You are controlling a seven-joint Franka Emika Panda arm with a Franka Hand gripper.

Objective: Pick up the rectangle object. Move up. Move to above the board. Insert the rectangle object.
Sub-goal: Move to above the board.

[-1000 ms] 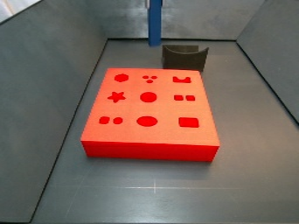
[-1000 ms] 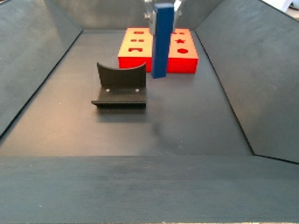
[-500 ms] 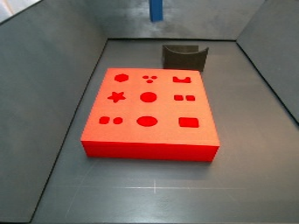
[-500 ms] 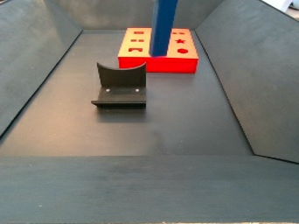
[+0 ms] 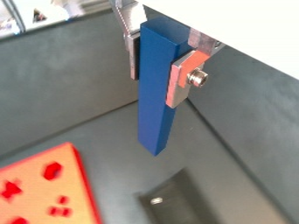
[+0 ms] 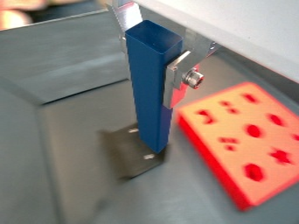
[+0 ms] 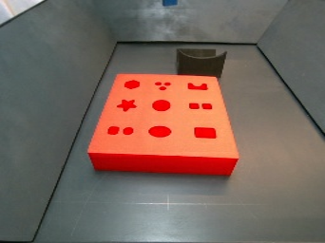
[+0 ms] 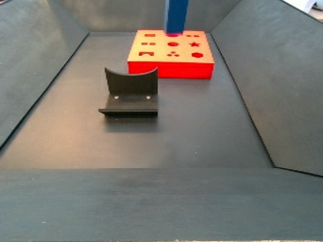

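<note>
Wrist views: hand (image 5: 162, 63) clamped on the rectangle object (image 5: 155, 92), long axis hanging straight down.
Raised high off the floor, above the curved holder (image 6: 135, 150); board (image 6: 247, 131) off to one side, not yet underneath.

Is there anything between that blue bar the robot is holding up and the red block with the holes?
Nothing visible. The gripper holds the rectangle object upright, high in the air, with its jaws shut on it. The board has an open top; the dark holder stands on the floor behind it, apart.
</note>
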